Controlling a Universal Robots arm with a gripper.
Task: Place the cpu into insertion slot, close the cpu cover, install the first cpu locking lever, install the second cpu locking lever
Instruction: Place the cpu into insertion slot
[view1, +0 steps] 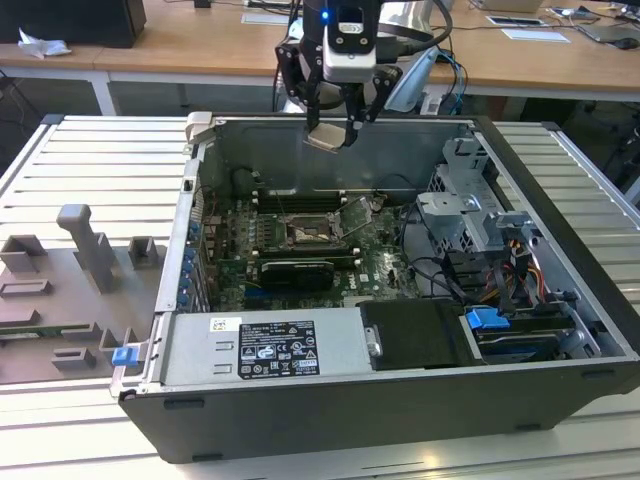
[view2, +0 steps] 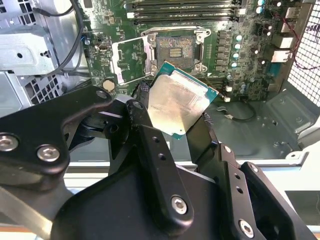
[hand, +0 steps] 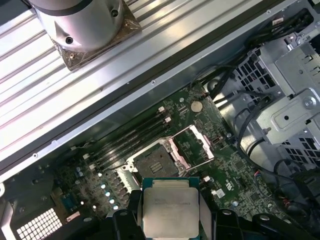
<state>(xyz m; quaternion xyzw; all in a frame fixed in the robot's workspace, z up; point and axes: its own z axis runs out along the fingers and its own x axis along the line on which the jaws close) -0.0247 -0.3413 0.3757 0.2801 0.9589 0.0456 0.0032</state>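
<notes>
My gripper (view1: 331, 133) hangs above the back wall of the open computer case, shut on the cpu (view1: 325, 138). In the second wrist view the cpu (view2: 175, 102) (hand: 170, 207), a pale silvery square with a green edge, sits tilted between the black fingers (view2: 141, 95). Below it on the green board lies the insertion slot (view1: 305, 235) (view2: 175, 47) (hand: 152, 162), dark in the middle and uncovered. The cpu cover (view2: 131, 57) (hand: 192, 145) is swung open beside the slot, hinged along one edge. The cpu is well above the slot and touches nothing on the board.
Long black memory slots (view1: 300, 200) run behind the slot, and a black graphics card (view1: 295, 272) lies in front of it. A power supply (view1: 265, 350) fills the case's front. A metal drive cage (view1: 470, 215) with cables stands at the exterior view's right. A grey fixture tray (view1: 70, 290) lies outside the case.
</notes>
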